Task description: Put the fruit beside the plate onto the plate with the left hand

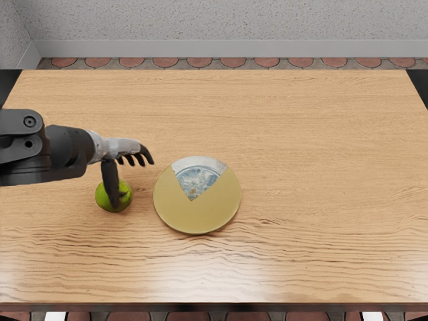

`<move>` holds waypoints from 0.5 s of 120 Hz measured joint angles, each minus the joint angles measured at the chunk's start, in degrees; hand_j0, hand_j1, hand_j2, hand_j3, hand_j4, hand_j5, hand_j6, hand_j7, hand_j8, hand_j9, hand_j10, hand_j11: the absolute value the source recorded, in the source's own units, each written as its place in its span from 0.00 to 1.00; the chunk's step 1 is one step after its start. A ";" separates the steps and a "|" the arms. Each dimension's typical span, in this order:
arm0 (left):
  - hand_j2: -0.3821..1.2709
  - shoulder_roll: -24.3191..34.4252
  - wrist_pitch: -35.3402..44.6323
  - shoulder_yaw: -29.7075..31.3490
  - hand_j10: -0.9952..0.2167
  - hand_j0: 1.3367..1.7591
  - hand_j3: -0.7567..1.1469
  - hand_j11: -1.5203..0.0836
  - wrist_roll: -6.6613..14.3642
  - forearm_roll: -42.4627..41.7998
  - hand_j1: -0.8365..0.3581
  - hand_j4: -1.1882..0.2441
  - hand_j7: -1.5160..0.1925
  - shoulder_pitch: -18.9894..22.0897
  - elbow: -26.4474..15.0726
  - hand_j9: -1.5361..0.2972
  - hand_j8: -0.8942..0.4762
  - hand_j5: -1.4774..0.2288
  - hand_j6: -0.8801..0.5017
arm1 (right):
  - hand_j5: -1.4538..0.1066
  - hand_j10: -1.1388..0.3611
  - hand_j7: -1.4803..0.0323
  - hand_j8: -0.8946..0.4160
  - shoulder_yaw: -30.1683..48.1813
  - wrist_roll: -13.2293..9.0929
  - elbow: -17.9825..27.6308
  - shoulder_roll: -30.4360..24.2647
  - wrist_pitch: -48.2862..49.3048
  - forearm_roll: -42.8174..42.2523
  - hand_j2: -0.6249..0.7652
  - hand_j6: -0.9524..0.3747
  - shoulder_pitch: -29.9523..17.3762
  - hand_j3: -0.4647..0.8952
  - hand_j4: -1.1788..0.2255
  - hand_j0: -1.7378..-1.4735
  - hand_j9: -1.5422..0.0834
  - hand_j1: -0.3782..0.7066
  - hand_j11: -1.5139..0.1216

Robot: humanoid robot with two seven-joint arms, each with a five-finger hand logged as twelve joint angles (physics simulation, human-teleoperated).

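The wooden table [301, 134] offers wide open wood right of and behind the plate [200, 214]; its far edge meets tiled floor [200, 62] and a grey wall [234, 20]. The left hand [126, 152] hovers spread, holding nothing; its thumb crosses the green fruit [100, 197], which sits just left of the plate.

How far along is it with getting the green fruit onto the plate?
Done: left hand is over the green fruit. In hand: the grasp, with fingers spread, fruit on the table beside the plate. Left: grip, lift, set it on the plate.
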 joint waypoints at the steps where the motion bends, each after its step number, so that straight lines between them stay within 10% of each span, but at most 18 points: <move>1: 0.26 -0.05 0.05 0.09 0.61 0.76 0.40 0.74 0.00 0.18 0.74 0.65 0.70 0.04 -0.01 0.66 0.47 0.67 0.45 | 0.91 0.74 0.95 0.66 0.00 0.00 0.00 0.00 0.00 0.00 0.45 0.70 0.00 0.34 0.82 0.30 0.93 0.06 0.90; 60: 0.28 -3.45 1.27 4.55 0.51 0.76 0.40 0.63 -0.02 3.98 0.64 0.56 0.59 0.00 1.21 0.56 0.37 0.57 0.36 | 0.91 0.74 0.95 0.66 0.00 0.00 0.00 0.00 0.00 0.04 0.45 0.70 0.00 0.34 0.82 0.30 0.93 0.06 0.90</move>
